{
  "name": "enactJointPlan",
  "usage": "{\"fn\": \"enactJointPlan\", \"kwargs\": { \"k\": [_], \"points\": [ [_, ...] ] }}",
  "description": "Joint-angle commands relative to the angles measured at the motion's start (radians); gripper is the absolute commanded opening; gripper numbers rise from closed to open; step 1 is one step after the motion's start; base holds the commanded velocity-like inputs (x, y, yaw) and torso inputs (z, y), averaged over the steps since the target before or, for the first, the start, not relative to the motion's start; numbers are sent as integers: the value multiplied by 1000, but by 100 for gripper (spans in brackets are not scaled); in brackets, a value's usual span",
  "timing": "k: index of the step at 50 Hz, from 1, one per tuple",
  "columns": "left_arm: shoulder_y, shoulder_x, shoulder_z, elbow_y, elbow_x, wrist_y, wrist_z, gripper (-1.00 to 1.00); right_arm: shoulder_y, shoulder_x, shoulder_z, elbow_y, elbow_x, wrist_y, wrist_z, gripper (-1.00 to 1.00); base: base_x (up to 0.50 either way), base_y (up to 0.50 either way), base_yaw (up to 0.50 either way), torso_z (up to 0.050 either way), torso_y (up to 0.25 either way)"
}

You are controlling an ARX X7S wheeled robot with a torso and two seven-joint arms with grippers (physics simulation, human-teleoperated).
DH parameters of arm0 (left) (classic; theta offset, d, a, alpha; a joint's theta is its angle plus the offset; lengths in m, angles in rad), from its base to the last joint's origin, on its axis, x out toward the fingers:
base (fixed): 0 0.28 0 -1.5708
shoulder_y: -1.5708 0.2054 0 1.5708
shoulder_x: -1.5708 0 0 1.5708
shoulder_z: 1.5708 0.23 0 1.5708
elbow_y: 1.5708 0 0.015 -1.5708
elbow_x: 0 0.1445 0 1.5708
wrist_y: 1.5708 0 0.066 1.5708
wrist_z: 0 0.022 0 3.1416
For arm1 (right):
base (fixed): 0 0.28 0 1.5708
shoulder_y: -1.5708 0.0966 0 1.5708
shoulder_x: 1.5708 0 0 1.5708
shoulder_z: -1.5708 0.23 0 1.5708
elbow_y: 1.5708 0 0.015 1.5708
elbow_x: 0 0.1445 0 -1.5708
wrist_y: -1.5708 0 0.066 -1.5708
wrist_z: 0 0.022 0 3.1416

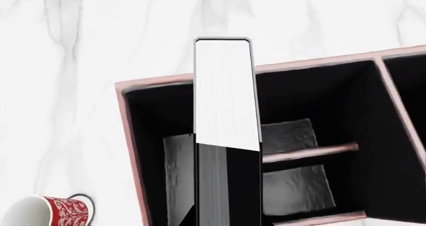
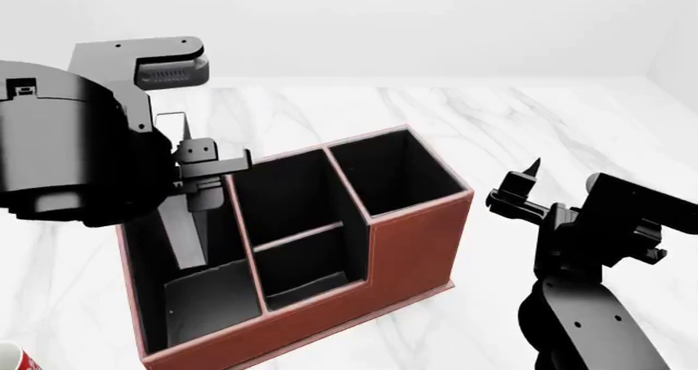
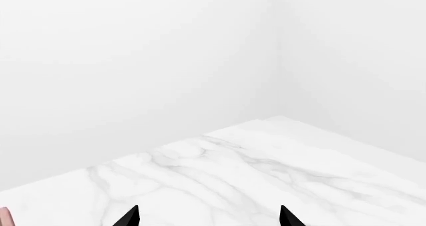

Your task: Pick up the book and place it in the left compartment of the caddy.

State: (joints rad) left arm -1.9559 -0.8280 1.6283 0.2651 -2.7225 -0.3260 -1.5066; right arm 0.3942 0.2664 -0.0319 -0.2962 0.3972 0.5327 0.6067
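Black book point(image 1: 225, 136) clamped upright by left gripper point(image 2: 194, 192), hanging above left compartment point(image 2: 202, 300) of caddy point(image 2: 409, 251), seemingly clear of both walls. Right gripper point(image 3: 209, 217) spread wide, empty, well apart.

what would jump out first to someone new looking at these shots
The reddish-brown leather-look caddy sits mid-table on white marble. The left gripper holds the black-covered book upright over its long left compartment. The right gripper hovers open, off to the side.
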Motion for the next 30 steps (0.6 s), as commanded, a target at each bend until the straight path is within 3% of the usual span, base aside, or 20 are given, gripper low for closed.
{"fn": "enactJointPlan", "kwargs": {
  "k": [1, 30],
  "points": [
    [8, -6, 36, -15, 34, 14, 33, -100, -1, 3, -3, -4, 3, -1, 4, 100, 0, 0, 0, 0, 0],
    [141, -7, 91, -44, 123, 55, 139, -100, 0, 8, -14, 2, 7, -10, 9, 100, 0, 0, 0, 0, 1]
  ]
}}
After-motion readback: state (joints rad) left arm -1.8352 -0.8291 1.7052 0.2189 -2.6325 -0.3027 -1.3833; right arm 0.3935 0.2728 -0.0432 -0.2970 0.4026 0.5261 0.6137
